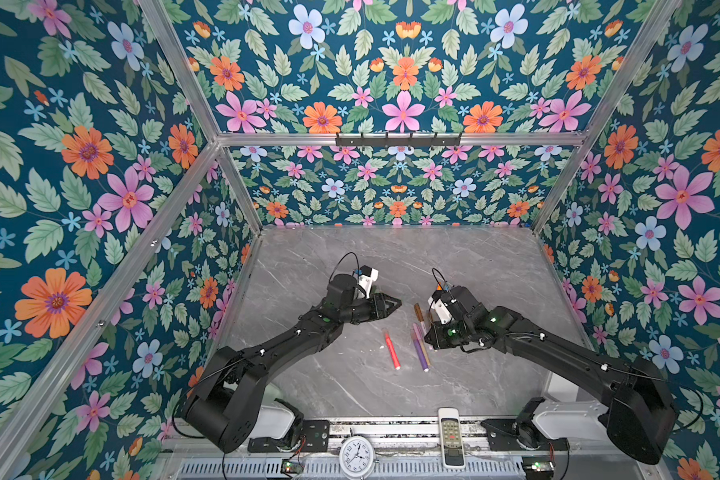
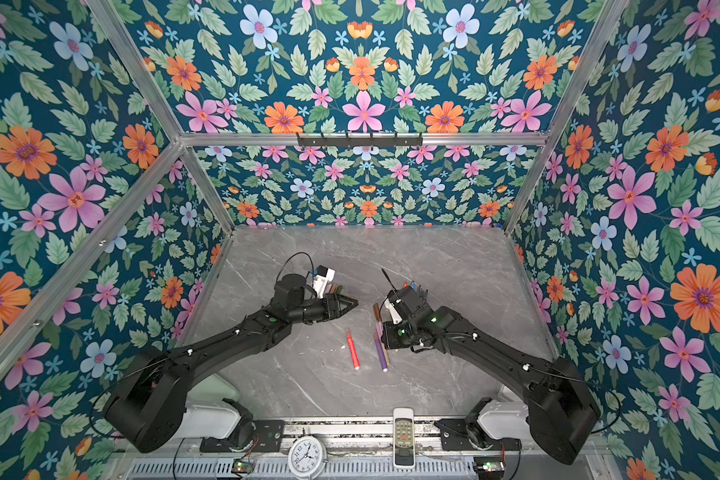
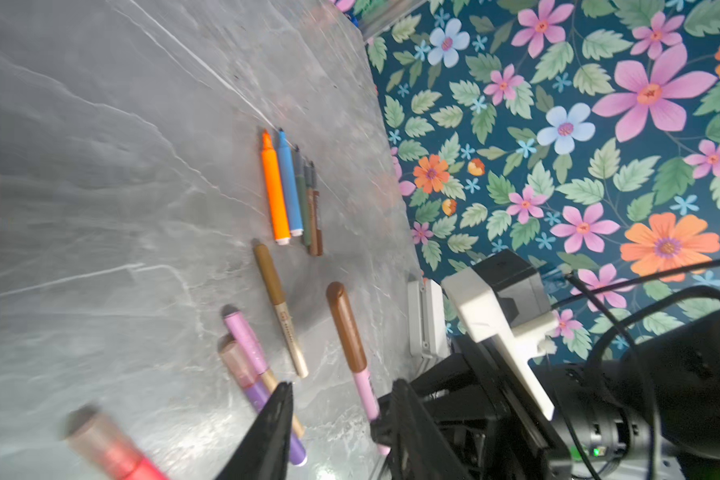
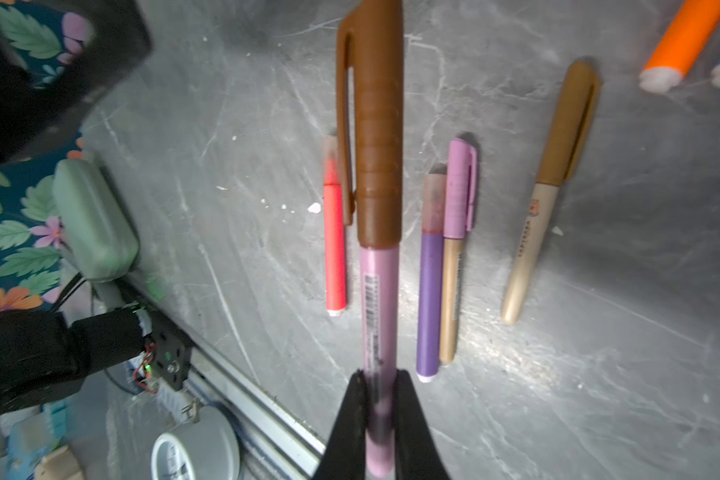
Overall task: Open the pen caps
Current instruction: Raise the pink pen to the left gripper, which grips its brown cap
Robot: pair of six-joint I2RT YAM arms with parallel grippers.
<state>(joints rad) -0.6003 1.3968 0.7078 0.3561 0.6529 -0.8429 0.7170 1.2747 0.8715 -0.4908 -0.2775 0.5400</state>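
My right gripper [image 4: 379, 386] is shut on the tail end of a pink pen [image 4: 377, 291] whose brown cap [image 4: 379, 124] is still on. It holds the pen above the grey table [image 1: 454, 266]. My left gripper [image 3: 344, 395] is open, and the brown cap [image 3: 347, 328] lies just ahead of the gap between its fingers without touching them. On the table lie a red pen [image 4: 334, 249] with a translucent cap, a purple pen [image 4: 430, 299], a tan pen with a pink cap [image 4: 460, 187], and a cream pen with a golden-brown cap [image 4: 568, 124]. Uncapped orange [image 3: 274, 195] and blue [image 3: 288, 187] pens lie in a row with darker ones.
A white remote [image 1: 451, 436] and a round clock [image 1: 356, 457] sit on the front rail. Floral walls close in the table on three sides. Several small loose caps [image 2: 333, 287] lie behind my left wrist.
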